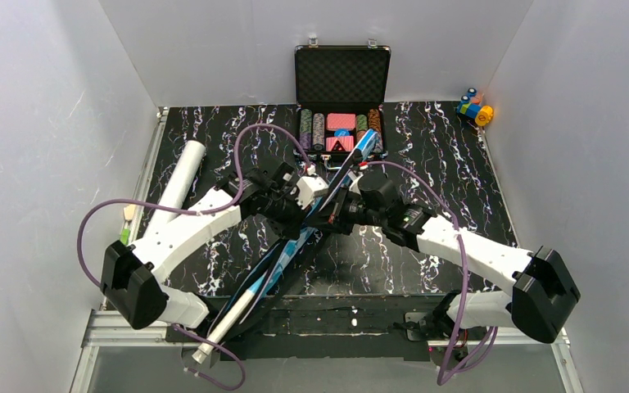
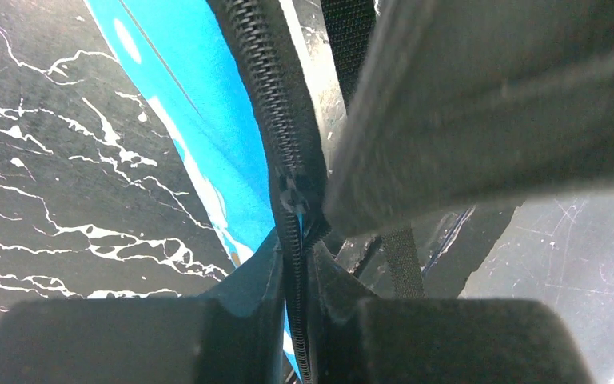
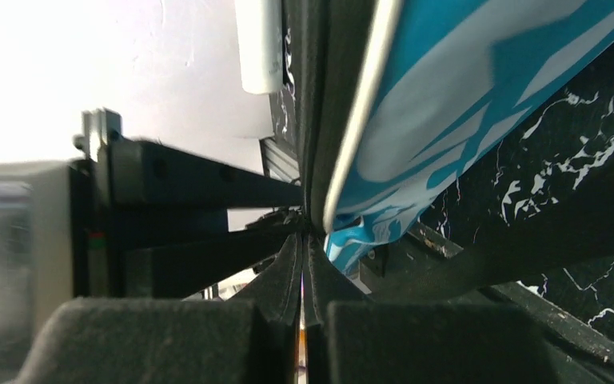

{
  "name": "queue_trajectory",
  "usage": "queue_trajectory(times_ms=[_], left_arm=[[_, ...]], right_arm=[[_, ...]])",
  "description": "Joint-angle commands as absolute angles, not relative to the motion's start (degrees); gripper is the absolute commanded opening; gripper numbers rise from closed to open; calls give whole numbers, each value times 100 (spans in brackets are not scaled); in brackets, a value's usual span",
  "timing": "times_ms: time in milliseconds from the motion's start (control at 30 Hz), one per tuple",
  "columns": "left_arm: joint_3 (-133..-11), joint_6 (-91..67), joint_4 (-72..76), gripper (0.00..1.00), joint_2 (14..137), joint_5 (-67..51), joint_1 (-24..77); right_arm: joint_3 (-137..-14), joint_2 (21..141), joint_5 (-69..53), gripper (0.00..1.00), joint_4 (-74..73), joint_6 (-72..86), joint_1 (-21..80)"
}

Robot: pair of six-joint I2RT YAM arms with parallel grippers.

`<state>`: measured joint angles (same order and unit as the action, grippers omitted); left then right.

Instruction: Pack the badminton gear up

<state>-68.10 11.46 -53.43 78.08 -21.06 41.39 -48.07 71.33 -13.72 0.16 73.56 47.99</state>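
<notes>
- Left claw (image 2: pixel 296 266): closed on the bag (image 1: pixel 274 266). It pinches the zipper (image 2: pixel 260 80) itself, just below the slider (image 2: pixel 292 192). You probably hold here to keep the seam taut for the slider's run.
- Right claw (image 3: pixel 304 256): closed on the bag's dark edge from the opposite side. The two grips meet closely over the middle of the bench (image 1: pixel 450 164), apparently bracing the bag's rim between them.
- Bag: lies diagonally, with its broad end toward the middle of the far edge and its narrow end at the near left corner. There a pale racket handle (image 1: pixel 217 332) juts past the near edge.
- Tube (image 1: pixel 176 184): lies along the left edge, apart from the bag and not yet packed. No shuttlecock shows.
- Room: the open poker case (image 1: pixel 341 74) stands at the far edge, near the bag's broad end, so you have little travel that way.
- Bare bench lies to the right, and the toy blocks (image 1: pixel 475 108) sit well apart in the far right corner.
- The forearms nearly touch at the centre, so swing them with care.
</notes>
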Motion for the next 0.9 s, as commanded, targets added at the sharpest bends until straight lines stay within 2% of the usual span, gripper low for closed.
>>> queue_trajectory(times_ms=[0, 100, 133, 333, 467, 700, 867], left_arm=[[-7518, 1052, -5291, 17, 7963, -2319, 4098], [-7871, 988, -5528, 41, 8047, -2576, 3950], [-7989, 991, -5614, 43, 8057, -2671, 3894], [-8539, 856, -5944, 45, 8136, -3494, 3271], [-8758, 583, -5679, 39, 8432, -4168, 2773], [-9204, 73, -5348, 40, 9443, -5051, 2749], [-9124, 443, -5363, 43, 9664, -5032, 2984]], right_arm=[[-4781, 7117, -1579, 1, 232, 7365, 4931], [-4801, 6960, -1379, 1, 93, 7282, 4924], [-4795, 6933, -1350, 1, 87, 7261, 4922], [-4751, 7000, -1429, 1, 120, 7275, 4922], [-4734, 7014, -1482, 1, 227, 7312, 4928], [-4997, 7000, -1341, 1, 14, 7125, 5064], [-5062, 6967, -1267, 1, -110, 7050, 5080]])
